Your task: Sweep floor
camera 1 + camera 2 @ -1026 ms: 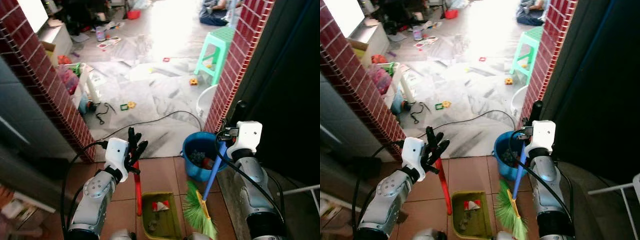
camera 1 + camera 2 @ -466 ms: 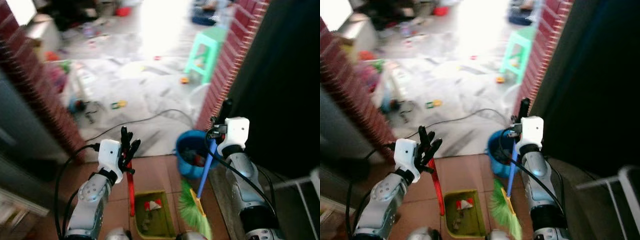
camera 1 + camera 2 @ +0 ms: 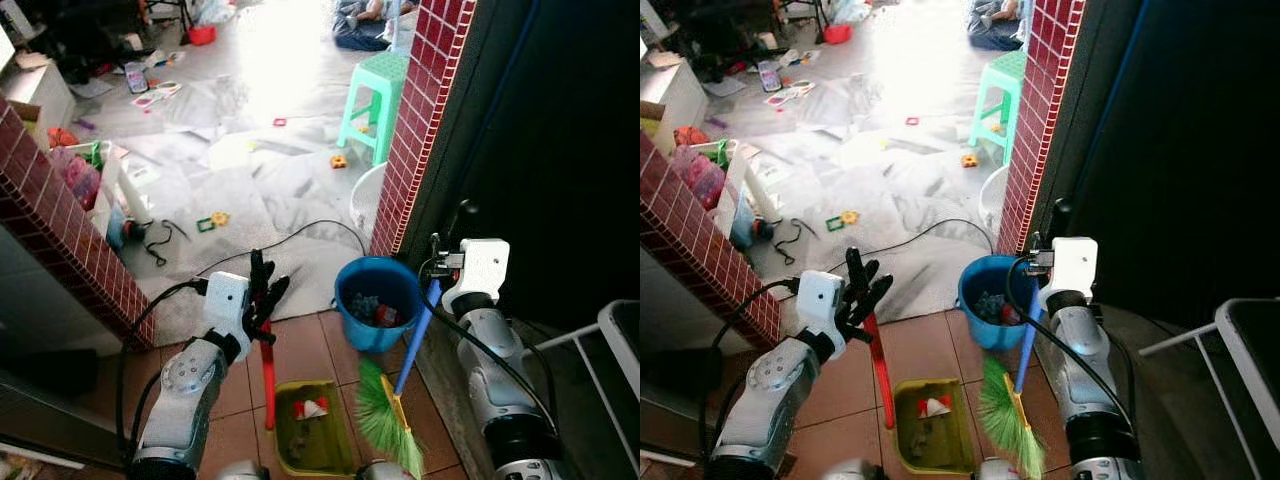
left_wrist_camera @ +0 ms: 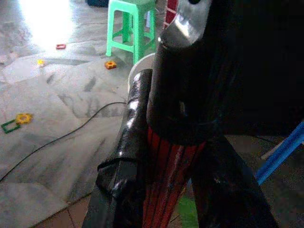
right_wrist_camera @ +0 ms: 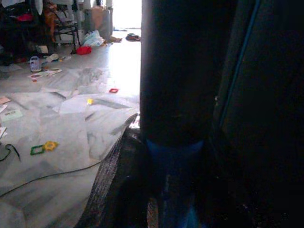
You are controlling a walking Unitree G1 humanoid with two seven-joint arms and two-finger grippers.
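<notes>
At bottom left of the head view, the left gripper [image 3: 262, 305] is clamped on the red handle [image 3: 267, 372] of a yellow-green dustpan [image 3: 310, 441], fingers [image 4: 124, 156] wrapped round the ribbed red shaft in the wrist view. On the robot's right, the right gripper [image 3: 1044, 268] sits at the top of the blue broom handle [image 3: 1025, 345]; its wrist view shows the dark fingers closed round the blue shaft. The broom's green bristles [image 3: 378, 422] rest on the tile just beside the dustpan, which holds a bit of red-and-white litter. Compared w/ a second ago, both arms keep the same hold and the tools sit the same way relative to them; the whole picture has shifted, so it's the camera that moved, prob. the robot stepping or turning, w/ blur half a second back. Judgement: tools are ready, sweeping of the room ahead not yet started. A blue bucket [image 3: 352, 302] of rubbish stands between the arms, near a red brick pillar [image 3: 423, 120]. Terracotta tile underfoot gives way to pale marble floor [image 3: 230, 170] beyond, strewn w/ small toys, a black cable [image 3: 300, 235] and a green stool [image 3: 371, 92]. Another brick wall [image 3: 68, 240] stands at left.
</notes>
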